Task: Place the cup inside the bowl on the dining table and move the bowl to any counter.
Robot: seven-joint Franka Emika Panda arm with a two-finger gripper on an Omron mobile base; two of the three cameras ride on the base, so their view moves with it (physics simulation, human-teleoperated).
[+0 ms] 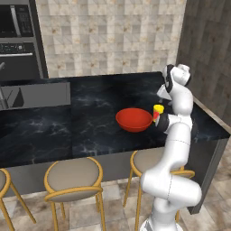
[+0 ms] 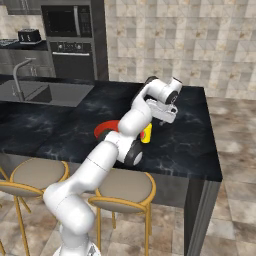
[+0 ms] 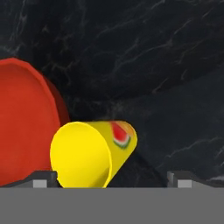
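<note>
The red bowl (image 1: pixel 134 119) (image 2: pixel 103 131) (image 3: pixel 26 122) sits on the black marble dining table (image 1: pixel 90 103) (image 2: pixel 190 135) (image 3: pixel 153 65). The small yellow cup (image 1: pixel 158 110) (image 2: pixel 146 133) (image 3: pixel 94 153) stands upright just right of the bowl, its red mark on the side. My gripper (image 1: pixel 165 96) (image 2: pixel 161 120) (image 3: pixel 113 179) hangs open above the cup and points down at it. In the hand view the two fingertips (image 3: pixel 43 178) straddle the cup's rim, clear of it. The arm hides part of the bowl in the right base view.
Yellow-framed stools (image 1: pixel 72 178) (image 2: pixel 120 187) line the near side of the table. A sink (image 1: pixel 36 94) (image 2: pixel 40 92) is set into the top to the left. The table's right end (image 1: pixel 212 122) is close to the cup. An oven wall (image 2: pixel 72 40) stands behind.
</note>
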